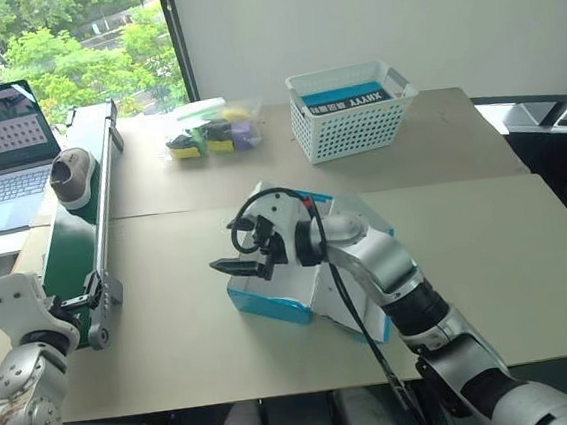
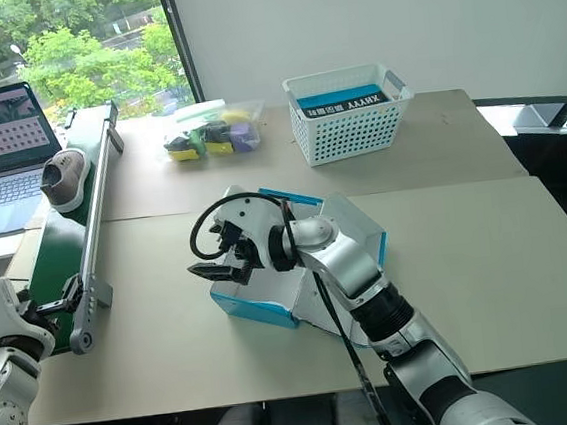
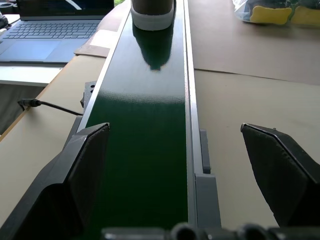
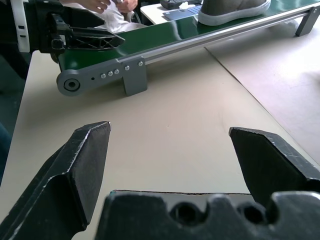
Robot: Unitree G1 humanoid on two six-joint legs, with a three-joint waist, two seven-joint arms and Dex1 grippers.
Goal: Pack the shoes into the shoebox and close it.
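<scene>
right gripper (image 1: 241, 267): mine, jaws wide apart, empty, over the shoebox (image 1: 272, 302)
left gripper (image 3: 175, 165): fully spread, empty, at conveyor (image 1: 71, 253) near end
shoe (image 1: 72, 177): on the belt, far end
shoebox: mid-table, lid up

Blue shoebox (image 1: 268, 305), grey shoe (image 1: 72, 176), green belt (image 1: 66, 248).

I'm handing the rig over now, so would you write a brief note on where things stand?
Left gripper: open, empty, at the near end of the green conveyor.
Right gripper: open, empty, over the shoebox.
One shoe sits on the belt's far part; the other isn't located.
Shoebox lies open on the table.
Done: no shoe visibly packed.
Left: pack both shoes, close the lid.
</scene>
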